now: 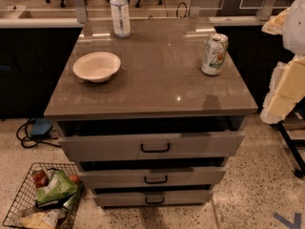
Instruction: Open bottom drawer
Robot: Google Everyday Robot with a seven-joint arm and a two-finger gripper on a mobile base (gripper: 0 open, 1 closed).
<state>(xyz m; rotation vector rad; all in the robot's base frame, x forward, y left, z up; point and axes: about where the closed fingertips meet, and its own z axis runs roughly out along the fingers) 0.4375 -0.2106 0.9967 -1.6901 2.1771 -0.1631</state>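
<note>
The grey cabinet (pixel 157 87) fills the middle of the camera view, with three drawers stacked on its front. The bottom drawer (pixel 119 199) is the lowest and shortest, close to the floor. It has a small black bar handle (pixel 155 200). A dark gap shows along its top edge, as with the middle drawer (pixel 109 178) and the top drawer (pixel 95 148). My gripper (pixel 281 97) is a cream-coloured shape at the right edge of the view. It hangs beside the cabinet's right side, far above and to the right of the bottom drawer, touching nothing.
On the cabinet top stand a white bowl (pixel 96 66), a water bottle (pixel 120 11) and a drink can (pixel 214 54). A wire basket (pixel 19 206) of snack packs sits on the floor at the front left. Cables (pixel 28 132) lie left; a black stand leg (pixel 290 147) is right.
</note>
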